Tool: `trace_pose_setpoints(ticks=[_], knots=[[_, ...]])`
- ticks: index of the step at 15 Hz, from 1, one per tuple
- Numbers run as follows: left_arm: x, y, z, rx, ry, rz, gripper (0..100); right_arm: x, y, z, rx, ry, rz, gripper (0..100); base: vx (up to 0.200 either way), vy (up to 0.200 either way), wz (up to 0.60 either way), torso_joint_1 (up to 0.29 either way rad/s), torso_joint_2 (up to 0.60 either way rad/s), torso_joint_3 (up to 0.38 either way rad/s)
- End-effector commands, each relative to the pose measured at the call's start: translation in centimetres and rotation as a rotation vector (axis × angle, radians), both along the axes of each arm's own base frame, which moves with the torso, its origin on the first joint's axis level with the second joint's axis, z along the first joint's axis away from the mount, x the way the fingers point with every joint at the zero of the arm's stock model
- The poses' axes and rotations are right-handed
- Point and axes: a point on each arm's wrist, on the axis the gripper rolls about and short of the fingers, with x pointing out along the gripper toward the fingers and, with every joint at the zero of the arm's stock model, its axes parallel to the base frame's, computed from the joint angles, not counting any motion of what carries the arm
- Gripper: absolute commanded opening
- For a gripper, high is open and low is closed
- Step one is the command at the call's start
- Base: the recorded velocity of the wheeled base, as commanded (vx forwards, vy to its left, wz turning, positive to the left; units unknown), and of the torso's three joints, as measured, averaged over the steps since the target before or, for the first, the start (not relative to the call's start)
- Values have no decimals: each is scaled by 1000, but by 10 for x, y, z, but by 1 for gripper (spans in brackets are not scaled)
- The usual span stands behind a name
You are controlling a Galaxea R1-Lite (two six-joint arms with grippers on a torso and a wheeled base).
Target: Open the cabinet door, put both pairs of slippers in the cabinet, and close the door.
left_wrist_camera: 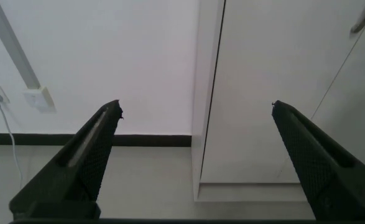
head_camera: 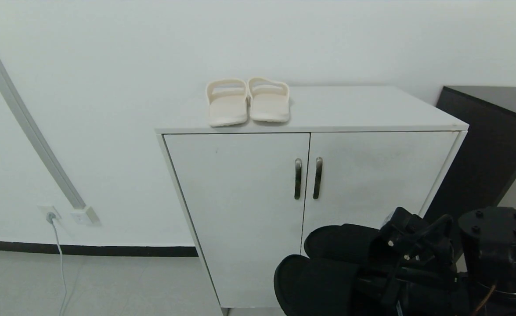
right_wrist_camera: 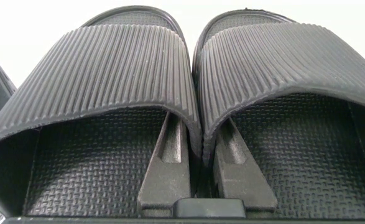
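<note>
A white cabinet stands against the wall with both doors shut, its two metal handles side by side at the middle. A cream pair of slippers rests on the cabinet top, toward its left end. Low in front of the right door, my right gripper is shut on a black pair of slippers. In the right wrist view its fingers reach in under the ribbed straps, one in each slipper, pinching their inner walls together. My left gripper is open and empty, facing the cabinet's lower left corner.
A dark piece of furniture stands close to the cabinet's right side. On the wall to the left are a slanting cable duct, a socket with a plugged cable and a black skirting strip. Bare floor lies left of the cabinet.
</note>
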Motion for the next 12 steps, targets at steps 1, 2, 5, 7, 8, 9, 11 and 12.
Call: trace_pose_setpoints(ticks=[1,2,5,7,8,9,11,12], knots=[[0,0,0,0,2,3,100,0,2,-7,-18,14,5,0,0,0,0,-115,461,349],[0,0,0,0,2,3,100,-2,1,-7,-15,12,5,0,0,0,0,-115,461,344],[0,0,0,10,2,-1,100,-2,0,-9,-18,15,8,0,0,0,0,-92,445,369],[0,0,0,34,4,-4,100,-3,0,-11,-23,21,10,0,0,0,0,-36,440,383],[0,0,0,36,4,-7,100,-3,0,-11,-23,22,11,0,0,0,0,-41,442,413],[0,0,0,36,4,-16,100,-3,0,-12,-25,24,11,0,0,0,0,-17,432,413],[0,0,0,36,4,-14,100,-3,0,-12,-25,22,13,0,0,0,0,4,94,87],[0,0,0,34,4,-14,100,-4,0,-13,-23,20,13,0,0,0,0,0,0,0]])
